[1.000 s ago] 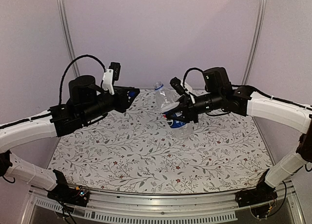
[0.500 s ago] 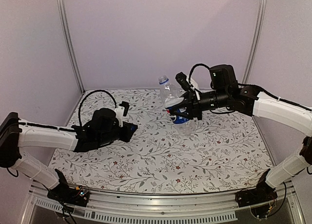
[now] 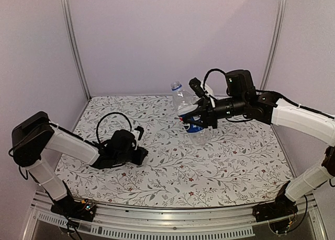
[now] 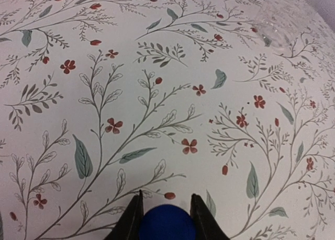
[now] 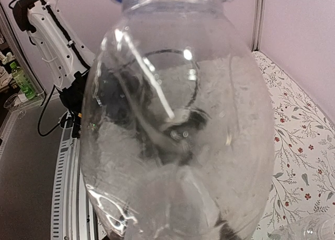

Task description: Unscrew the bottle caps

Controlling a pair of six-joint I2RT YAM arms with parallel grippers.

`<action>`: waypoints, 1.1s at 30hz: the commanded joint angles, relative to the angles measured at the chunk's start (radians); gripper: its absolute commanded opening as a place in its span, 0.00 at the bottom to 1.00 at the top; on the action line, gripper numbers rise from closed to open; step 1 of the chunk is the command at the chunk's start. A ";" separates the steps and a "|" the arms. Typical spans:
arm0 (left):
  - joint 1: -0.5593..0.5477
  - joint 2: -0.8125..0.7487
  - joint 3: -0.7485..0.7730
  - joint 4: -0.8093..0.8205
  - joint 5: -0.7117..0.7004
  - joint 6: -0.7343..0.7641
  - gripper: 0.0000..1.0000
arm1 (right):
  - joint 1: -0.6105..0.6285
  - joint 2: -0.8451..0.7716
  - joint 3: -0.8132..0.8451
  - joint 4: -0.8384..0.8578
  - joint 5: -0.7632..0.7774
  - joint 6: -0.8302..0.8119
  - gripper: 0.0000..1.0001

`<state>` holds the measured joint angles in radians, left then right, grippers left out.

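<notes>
- Where the two dark fingers of the left gripper converge at 6 o'clock of the left wrist view, the blue cap is pinched between them, one finger on each side.
- Just past the cap, the flowered tablecloth is seen close beneath the fingertips; whether the cap touches it cannot be told.
- At 1 o'clock of the same view a patch of clear plastic is seen, too blurred to be named.
- Seen from above, the left arm is stretched low over the cloth at 8 o'clock of the table, with its gripper pointed toward 3 o'clock.
- The right gripper is clamped on the Pepsi bottle at the blue label, at 1 o'clock from the table's centre.
- The bottle is tilted, neck toward 11 o'clock and base toward 5 o'clock; a blue ring is seen at the neck. Whether the base rests on the cloth cannot be told.
- The middle of the right wrist view is filled by the bottle's clear body, so the fingers cannot be made out clearly there.
- The right arm is extended in from 3 o'clock, well apart from the left gripper.
</notes>
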<state>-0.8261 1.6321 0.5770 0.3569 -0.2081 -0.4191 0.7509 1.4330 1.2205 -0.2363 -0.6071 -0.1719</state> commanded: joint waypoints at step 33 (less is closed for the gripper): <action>0.011 -0.387 0.143 -0.181 0.239 -0.034 0.81 | -0.015 0.000 -0.047 0.031 -0.063 0.008 0.37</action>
<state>-0.8215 1.3632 0.6460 0.2306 -0.0990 -0.4465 0.7429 1.4330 1.1770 -0.2237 -0.6197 -0.1665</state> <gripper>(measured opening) 0.800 0.372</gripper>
